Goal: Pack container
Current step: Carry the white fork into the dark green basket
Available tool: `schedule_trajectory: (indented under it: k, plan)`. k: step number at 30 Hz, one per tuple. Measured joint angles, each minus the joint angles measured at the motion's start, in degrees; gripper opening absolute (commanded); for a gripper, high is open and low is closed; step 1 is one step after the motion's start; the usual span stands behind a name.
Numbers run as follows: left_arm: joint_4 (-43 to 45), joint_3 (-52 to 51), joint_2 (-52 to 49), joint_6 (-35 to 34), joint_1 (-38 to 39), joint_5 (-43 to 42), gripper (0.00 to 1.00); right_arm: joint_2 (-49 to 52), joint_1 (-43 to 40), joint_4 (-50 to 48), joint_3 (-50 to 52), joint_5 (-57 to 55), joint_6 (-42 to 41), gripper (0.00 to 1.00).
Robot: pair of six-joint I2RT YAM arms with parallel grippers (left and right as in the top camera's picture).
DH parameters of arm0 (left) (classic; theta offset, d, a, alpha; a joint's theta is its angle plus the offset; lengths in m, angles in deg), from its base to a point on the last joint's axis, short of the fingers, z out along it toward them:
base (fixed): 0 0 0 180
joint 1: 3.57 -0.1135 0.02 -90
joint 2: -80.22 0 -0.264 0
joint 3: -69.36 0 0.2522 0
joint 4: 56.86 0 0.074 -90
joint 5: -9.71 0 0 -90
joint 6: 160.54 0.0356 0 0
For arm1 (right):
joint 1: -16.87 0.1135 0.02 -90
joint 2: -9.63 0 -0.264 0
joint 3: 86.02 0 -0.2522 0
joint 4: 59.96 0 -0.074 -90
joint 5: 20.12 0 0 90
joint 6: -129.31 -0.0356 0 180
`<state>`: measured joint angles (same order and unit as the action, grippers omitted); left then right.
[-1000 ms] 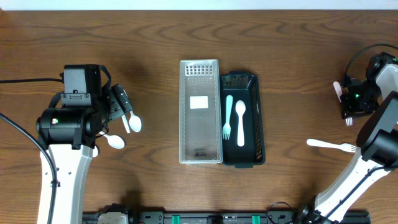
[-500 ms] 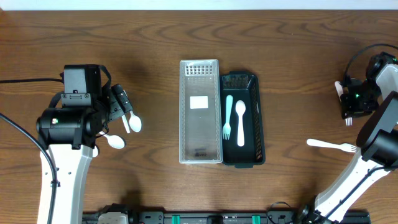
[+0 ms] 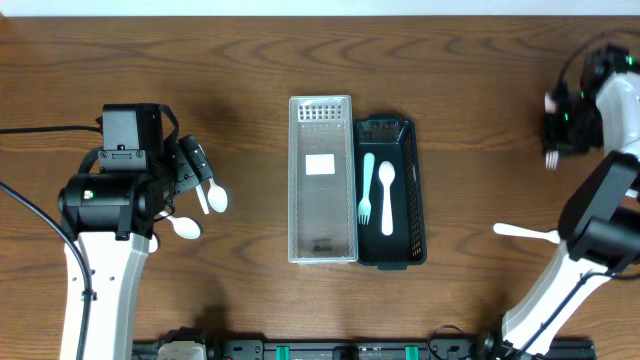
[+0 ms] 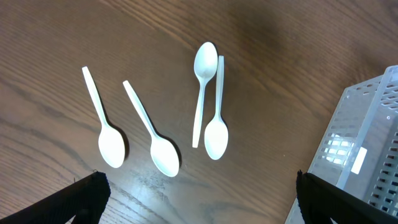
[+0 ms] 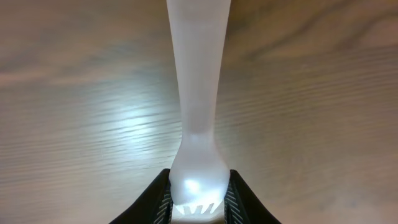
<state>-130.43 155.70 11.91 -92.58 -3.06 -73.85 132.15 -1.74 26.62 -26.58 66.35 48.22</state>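
Right gripper [image 5: 198,204]: jaws closed on the held fork [image 5: 198,93], white plastic, pinched at the neck just above the tines, handle pointing away from the wrist. Overhead puts it at the table's far right edge, well apart from the clear container [image 3: 322,210] and the dark tray [image 3: 416,190], which touch side by side at centre. The tray holds a teal fork [image 3: 366,190] and a white spoon [image 3: 387,198]. Judgement: the cutlery is very light, thin, smooth and a little springy. A pinch at the neck should steady it, though the long handle may swing or pivot in the jaws. A light squeeze is enough, and a hard one may bend or snap it. Left gripper [image 4: 200,186]: jaws wide open, empty, above four loose spoons [image 4: 216,137]; two lie touching, and taking each by mid-handle looks easiest. A loose fork [image 3: 530,233] lies near the right arm. Hard to make out: the held fork's tines are cut off by the frame; its height over the blurred wood cannot be told; all four loose spoons show overhead, but some only in part, under the left arm; the small dark mark in the clear container is too small to name.
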Motion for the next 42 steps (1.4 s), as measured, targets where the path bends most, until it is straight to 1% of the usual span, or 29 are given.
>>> schedule_trajectory:
  k: [4, 9, 14, 16, 17, 19, 22, 27, 31, 33, 34, 35, 38, 39, 40, 41, 42]
  plan:
    - [0.0, 0.0, 0.0, 0.0, 0.0, 0.02, 0.98, -8.09, 7.89, 2.97, -4.55, 0.17, -6.45, 0.01]
    - [0.0, 0.0, 0.0, 0.0, 0.0, 0.02, 0.98, -16.39, 20.68, 3.89, -6.01, 0.79, -16.22, 0.01]
    - [0.0, 0.0, 0.0, -0.02, 0.0, 0.02, 0.98, -17.25, 32.59, 4.55, -5.75, 1.51, -25.92, 0.01]
    - [0.0, 0.0, 0.0, 0.0, 0.0, 0.02, 0.98, -17.14, 37.64, 4.37, -4.0, 1.55, -30.69, 0.01]
    - [0.02, 0.0, 0.0, 0.0, 0.0, 0.02, 0.98, -17.14, 38.36, 4.48, -3.61, 1.6, -31.45, 0.01]
    - [0.0, 0.0, 0.0, 0.0, 0.0, 0.02, 0.98, -17.16, 41.55, 3.63, -0.59, 1.36, -35.04, 0.01]
    - [0.02, 0.0, 0.0, 0.0, 0.0, 0.02, 0.98, -17.14, 44.46, 0.52, 6.01, 1.14, -38.18, 0.01]
    - [0.04, 0.0, -0.02, 0.0, 0.0, 0.04, 0.98, -17.03, 46.97, -5.66, 18.71, 1.68, -40.3, 0.01]
    - [0.0, 0.0, -0.04, 0.0, 0.0, 0.02, 0.98, -16.79, 48.68, -9.94, 26.49, 2.91, -40.94, 0.02]
    - [0.0, 0.0, -0.04, 0.0, 0.0, 0.02, 0.98, -16.76, 49.37, -10.56, 28.65, 3.41, -41.03, 0.06]
    - [0.0, 0.0, -0.04, 0.0, 0.0, 0.02, 0.98, -16.76, 49.66, -10.58, 29.42, 3.65, -41.03, 0.15]
    - [0.0, 0.0, -0.04, 0.0, 0.0, 0.02, 0.98, -16.76, 49.81, -10.56, 29.86, 3.82, -41.0, 0.2]
    - [0.0, 0.0, -0.04, 0.0, 0.0, 0.02, 0.98, -16.76, 50.1, -11.17, 30.08, 4.02, -40.94, 0.22]
    - [0.0, 0.0, -0.04, 0.0, 0.0, 0.02, 0.98, -16.76, 50.1, -11.34, 30.08, 4.02, -40.96, 0.27]
    - [0.0, 0.0, -0.04, 0.0, 0.0, 0.02, 0.98, -16.76, 50.1, -11.45, 30.08, 4.02, -40.92, 0.34]
    - [0.0, 0.0, -0.04, 0.0, 0.0, 0.02, 0.98, -16.76, 50.1, -11.54, 30.08, 4.07, -41.13, 0.46]
    - [0.0, 0.0, -0.04, 0.0, 0.0, 0.02, 0.98, -16.76, 50.1, -11.72, 30.08, 4.07, -41.07, 0.49]
